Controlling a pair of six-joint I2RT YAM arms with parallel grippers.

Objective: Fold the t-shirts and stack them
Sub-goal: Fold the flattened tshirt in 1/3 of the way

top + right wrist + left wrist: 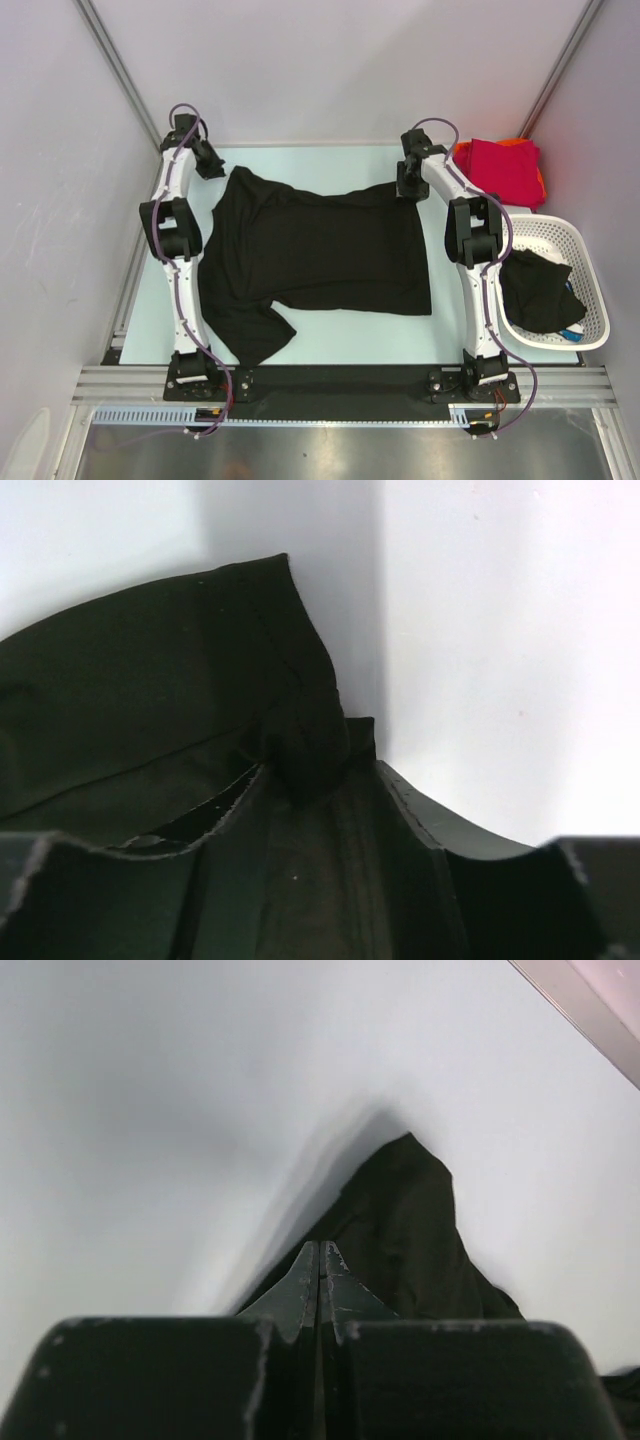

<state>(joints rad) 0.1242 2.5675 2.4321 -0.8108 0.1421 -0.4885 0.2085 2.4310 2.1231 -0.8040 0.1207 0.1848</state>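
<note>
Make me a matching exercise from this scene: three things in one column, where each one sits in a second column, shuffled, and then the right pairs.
Things
1. black cloth t-shirt, spread out
2. crimson red cloth t-shirt, folded
3. white plastic lattice basket

Places
A. far right corner of the pale table
B. just right of the right arm, at the table's right edge
C. middle of the table

Pairs: 1-C, 2-A, 3-B

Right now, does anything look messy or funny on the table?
Yes. The black t-shirt on the table lies crooked and wrinkled, with one sleeve flopped out toward the near left. Another black shirt sits crumpled in the white basket instead of folded.
</note>
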